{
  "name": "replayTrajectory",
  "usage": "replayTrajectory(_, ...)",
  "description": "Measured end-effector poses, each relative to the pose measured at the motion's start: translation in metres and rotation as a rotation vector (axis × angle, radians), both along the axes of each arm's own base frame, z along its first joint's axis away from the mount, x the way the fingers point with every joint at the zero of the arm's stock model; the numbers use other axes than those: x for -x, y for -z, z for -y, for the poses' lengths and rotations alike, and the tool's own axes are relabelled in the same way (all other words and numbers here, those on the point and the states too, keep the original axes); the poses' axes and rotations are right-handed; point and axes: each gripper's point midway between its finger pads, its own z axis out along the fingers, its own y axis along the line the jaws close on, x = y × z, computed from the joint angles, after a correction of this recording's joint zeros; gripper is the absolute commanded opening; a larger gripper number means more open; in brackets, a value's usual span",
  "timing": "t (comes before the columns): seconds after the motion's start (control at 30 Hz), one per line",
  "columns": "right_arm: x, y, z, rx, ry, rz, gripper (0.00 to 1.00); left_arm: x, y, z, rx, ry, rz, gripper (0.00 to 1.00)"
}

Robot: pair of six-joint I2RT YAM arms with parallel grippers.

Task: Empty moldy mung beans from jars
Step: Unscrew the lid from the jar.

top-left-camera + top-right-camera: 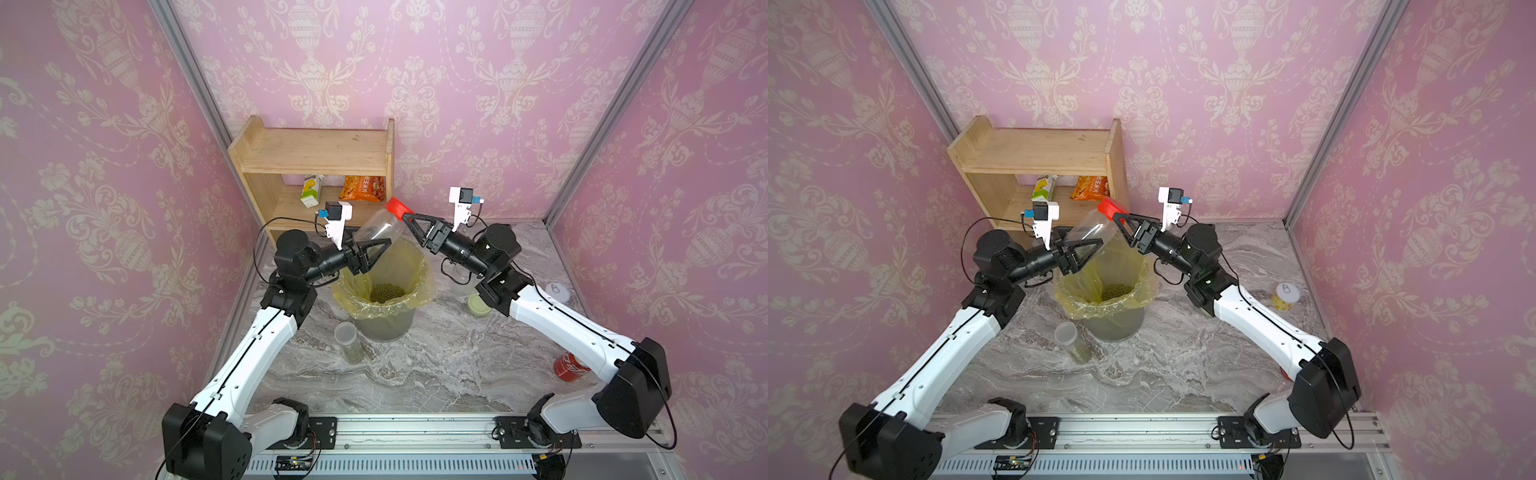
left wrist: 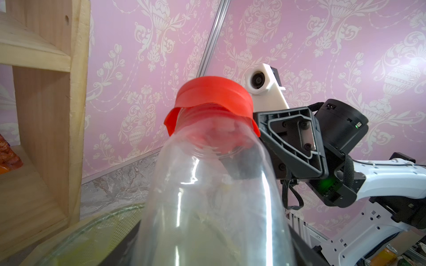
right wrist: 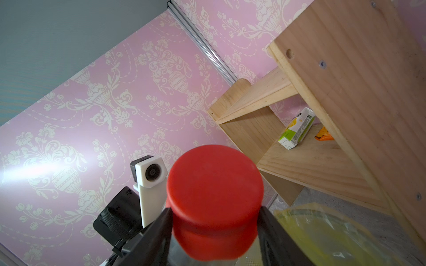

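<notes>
Jar (image 1: pixel 378 224) sat clamped in our left pincer (image 1: pixel 380 242), long axis tilting up toward our right pincer (image 1: pixel 409 218). With that one we gripped its red lid (image 1: pixel 395 206) end-on.

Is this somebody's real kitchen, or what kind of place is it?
Probably a robot practice booth dressed up like a home pantry, not a real kitchen. Pink wallpaper panels hang in a metal frame, robot arms are mounted on a rail, and a wooden shelf holds snacks.
</notes>
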Motion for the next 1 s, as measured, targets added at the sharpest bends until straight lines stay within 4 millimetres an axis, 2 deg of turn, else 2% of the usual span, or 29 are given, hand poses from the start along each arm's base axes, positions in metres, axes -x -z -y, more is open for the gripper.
replayTrajectory(0.47, -0.0014, -0.0009, 0.0018, -0.023, -0.006, -0.025, 0.58, 0.0001, -0.0001, -0.0001, -0.001, -0.001, 0.002, 0.41)
replayTrajectory(1.0, 0.0042, 0.0027, -0.0074, -0.015, -0.029, -0.037, 0.58, -0.002, -0.001, -0.0014, 0.001, -0.015, 0.006, 0.42)
